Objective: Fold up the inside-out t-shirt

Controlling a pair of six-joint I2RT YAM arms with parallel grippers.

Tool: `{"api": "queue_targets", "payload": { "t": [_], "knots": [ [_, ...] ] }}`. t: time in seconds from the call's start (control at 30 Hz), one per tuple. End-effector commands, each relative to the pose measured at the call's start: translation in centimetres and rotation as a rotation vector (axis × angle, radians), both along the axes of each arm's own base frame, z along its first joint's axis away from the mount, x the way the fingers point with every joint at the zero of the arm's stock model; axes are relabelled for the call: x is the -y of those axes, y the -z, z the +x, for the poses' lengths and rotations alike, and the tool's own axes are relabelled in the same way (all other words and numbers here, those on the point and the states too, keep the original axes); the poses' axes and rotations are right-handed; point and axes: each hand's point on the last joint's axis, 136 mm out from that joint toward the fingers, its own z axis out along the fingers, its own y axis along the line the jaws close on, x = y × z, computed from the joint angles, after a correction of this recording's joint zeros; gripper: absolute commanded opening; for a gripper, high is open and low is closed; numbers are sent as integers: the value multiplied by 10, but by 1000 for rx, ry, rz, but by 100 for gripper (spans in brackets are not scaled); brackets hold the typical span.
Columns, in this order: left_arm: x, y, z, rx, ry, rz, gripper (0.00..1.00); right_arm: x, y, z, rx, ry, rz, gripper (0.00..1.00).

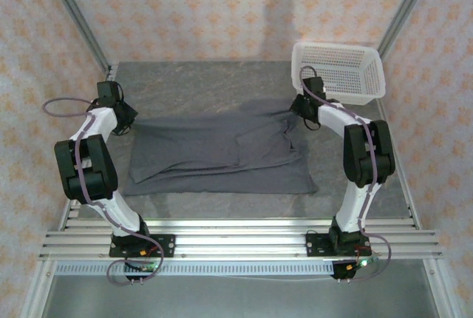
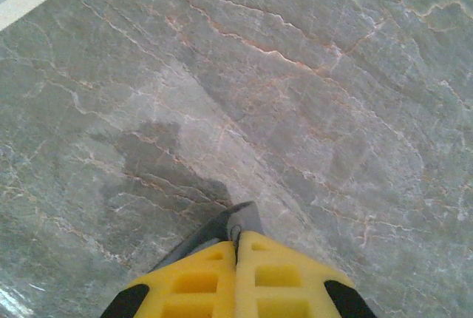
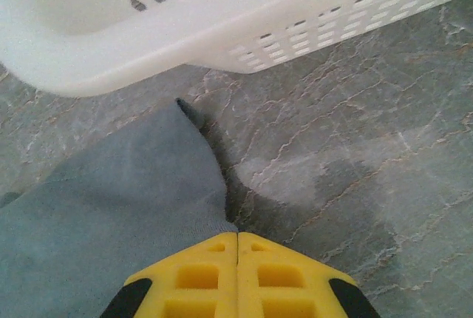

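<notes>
Along the left edge of the tabletop: the yellow, hollow-celled left fingers (image 2: 199, 285) are pressed together over the grey, veined stone-look tabletop (image 2: 310, 74). A sliver of grey cloth pokes out at their tips, so I judge they pinch the garment's far-left corner.
Middle of the tabletop: the dark slate-grey, soft, wrinkled short-sleeved t-shirt (image 1: 222, 157) lies partly folded, its far edge raised off the tabletop. It reaches from near the left edge most of the way to the right edge, with overlapping layers and creases across it.
Toward the far-right corner: the yellow right fingers (image 3: 196, 277) are closed tight, with the t-shirt (image 3: 111, 207) running up to and under them. Cloth between the pads is likely, but the grip itself is hidden.
Far-right corner: a white perforated plastic basket (image 1: 373, 90) stands just beside the right fingers, and its wall (image 3: 222, 44) is near the cloth's raised corner without touching it.
Risk, grip: both holds look like thin pinches at the very edge, so a quick pull could let a corner slip out.
Risk, basket: a lift or sweep by the right arm could knock or drag the basket, since it stands so near.
Risk, fold: uneven travel of the two arms would skew the edge. The loose layers could also drag on the tabletop and bunch.
</notes>
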Motion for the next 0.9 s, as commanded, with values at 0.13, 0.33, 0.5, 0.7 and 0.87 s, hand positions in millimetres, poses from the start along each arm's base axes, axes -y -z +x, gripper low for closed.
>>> {"api": "queue_targets", "payload": {
  "t": [0.13, 0.33, 0.5, 0.7, 0.87],
  "knots": [
    [5, -25, -9, 78, -9, -22, 0, 4, -40, -4, 71, 22, 32, 0],
    [4, -20, -56, 39, -124, 48, 0, 10, -41, -37, 66, 44, 48, 0],
    [13, -3, -92, 37, -156, 96, 0, 20, -6, -78, 22, 97, 58, 0],
    [26, 8, -104, -8, -111, 120, 0, 21, -5, -99, 3, 89, 63, 0],
    [20, -15, -111, 33, -151, 160, 0, 26, -42, -112, 71, 92, 61, 0]
  ]
}}
